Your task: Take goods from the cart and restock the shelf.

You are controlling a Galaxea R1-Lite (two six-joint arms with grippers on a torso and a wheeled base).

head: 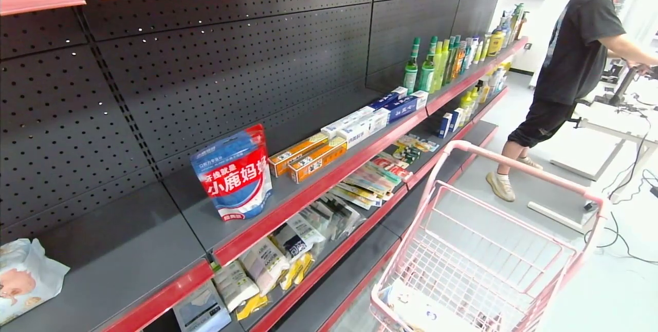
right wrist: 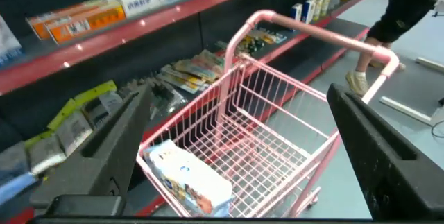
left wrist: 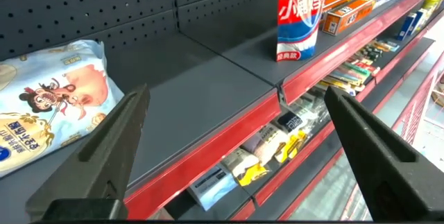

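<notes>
Grey steel decking of the shelf (head: pixel 128 250) carries, at your far left, a soft white pack (head: pixel 23 278) printed with a cartoon baby, lying flat near the front lip. Your left gripper (left wrist: pixel 237 98) points toward the shelf from in front of the red edge of that deck, jaws spread wide and holding nothing. The white pack lies to one side of it and a pouch to the other.

Further right, on the next deck section, this blue, red and white stand-up pouch (head: pixel 234 172) stands upright, well apart from the pack. Just beside it, two orange cartons (head: pixel 307 157) lie lengthwise. After them comes a row of white and blue cartons (head: pixel 370 118), then green bottles (head: pixel 425 67) upright in the adjoining bay. The tier below holds flat packets (head: pixel 267 262) leaning in a row.

At your right, the pink wire cart (head: pixel 519 166) stands in the aisle close to the shelf. A white-and-blue package (right wrist: pixel 191 179) lies in its basket, at the end away from the handle. Your right gripper (right wrist: pixel 241 98) points toward the cart from short of it, jaws wide apart, empty and clear of the package.
</notes>
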